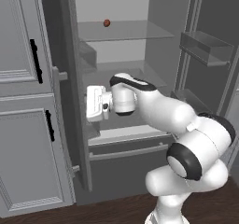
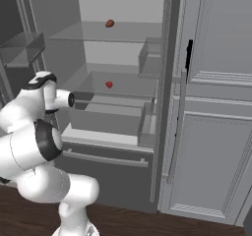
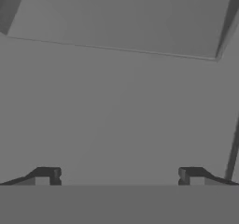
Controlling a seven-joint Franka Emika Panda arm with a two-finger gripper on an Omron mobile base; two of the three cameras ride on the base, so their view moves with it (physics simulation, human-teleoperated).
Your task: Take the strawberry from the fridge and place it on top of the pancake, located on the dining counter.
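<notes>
1. Nearest the hand camera, the gripper has its two dark tips spread wide, nothing between them, facing the plain grey inner side of an open fridge door.
2. Both fridge doors stand open.
3. On the middle glass shelf sits the strawberry, bright red, well apart from the gripper.
4. One shelf higher lies a duller brownish-red lump.
</notes>
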